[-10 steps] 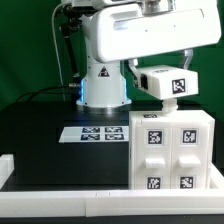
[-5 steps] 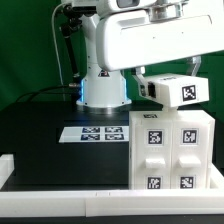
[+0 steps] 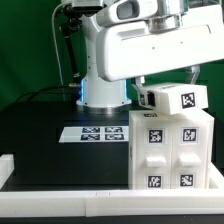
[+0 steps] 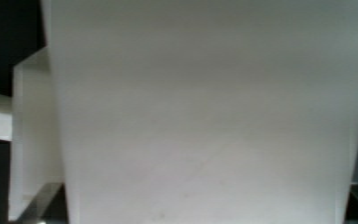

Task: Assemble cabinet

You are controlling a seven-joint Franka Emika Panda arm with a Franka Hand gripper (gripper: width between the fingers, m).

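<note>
The white cabinet body (image 3: 170,152) stands at the exterior view's right, with several black-and-white tags on its front. A white tagged cabinet block (image 3: 174,99) hangs just above the body's top, tilted a little. My gripper (image 3: 167,84) is shut on this block from above. The gripper's big white body is in plain view, and both grey fingers show, reaching down to the block. In the wrist view the held block's white face (image 4: 202,110) fills nearly the whole picture, and the fingers show at the bottom corners, on either side of it.
The marker board (image 3: 95,132) lies flat on the black table, to the exterior view's left of the cabinet. The arm's base (image 3: 103,88) stands behind it. A white rim (image 3: 60,196) runs along the table's front edge.
The held block has moved toward the exterior view's right and slightly down, closer to the cabinet top. The gripper's big white body has swung lower across the view.
</note>
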